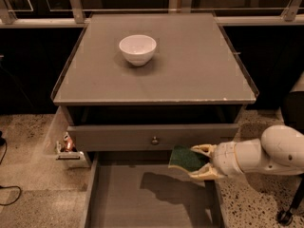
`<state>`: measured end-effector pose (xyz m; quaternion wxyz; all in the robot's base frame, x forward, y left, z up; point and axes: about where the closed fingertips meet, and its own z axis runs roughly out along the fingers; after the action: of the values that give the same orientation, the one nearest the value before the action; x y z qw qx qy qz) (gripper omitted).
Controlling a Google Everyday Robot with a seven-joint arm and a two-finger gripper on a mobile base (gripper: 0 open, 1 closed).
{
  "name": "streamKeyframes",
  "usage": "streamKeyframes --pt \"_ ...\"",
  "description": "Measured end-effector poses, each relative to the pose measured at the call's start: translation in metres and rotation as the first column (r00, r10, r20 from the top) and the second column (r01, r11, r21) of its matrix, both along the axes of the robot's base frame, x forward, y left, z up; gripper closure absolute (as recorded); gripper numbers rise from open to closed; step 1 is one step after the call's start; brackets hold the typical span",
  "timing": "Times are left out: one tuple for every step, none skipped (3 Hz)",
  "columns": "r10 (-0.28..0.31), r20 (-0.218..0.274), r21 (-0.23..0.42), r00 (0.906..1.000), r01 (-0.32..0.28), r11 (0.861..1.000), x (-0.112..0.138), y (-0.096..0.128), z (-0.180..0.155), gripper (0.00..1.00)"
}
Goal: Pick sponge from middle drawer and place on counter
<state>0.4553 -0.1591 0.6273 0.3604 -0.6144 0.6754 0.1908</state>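
Observation:
The sponge (185, 159), dark green face up with a thin yellow edge, is held in my gripper (201, 162) at the right of the camera view. The gripper is shut on it and holds it above the open middle drawer (142, 198), just in front of the upper drawer's front panel. The sponge's shadow falls on the drawer floor below. The white arm reaches in from the right. The counter (190, 61) lies above and behind, grey and glossy.
A white bowl (137, 49) stands on the counter at the back left. The upper drawer front (154, 137) with a round knob is closed. Small items (69, 148) lie in a clear bin left of the cabinet.

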Motion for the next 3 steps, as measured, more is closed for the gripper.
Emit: streamKeyframes --pt "0.008 0.007 -0.005 0.9999 -0.008 1.000 0.000 0.000 0.009 1.00" --pt "0.014 0.027 -0.028 0.9995 -0.013 1.000 -0.008 -0.001 0.019 1.00" --pt "0.029 0.119 -0.064 0.9925 -0.021 0.998 -0.021 -0.006 0.068 1.00"
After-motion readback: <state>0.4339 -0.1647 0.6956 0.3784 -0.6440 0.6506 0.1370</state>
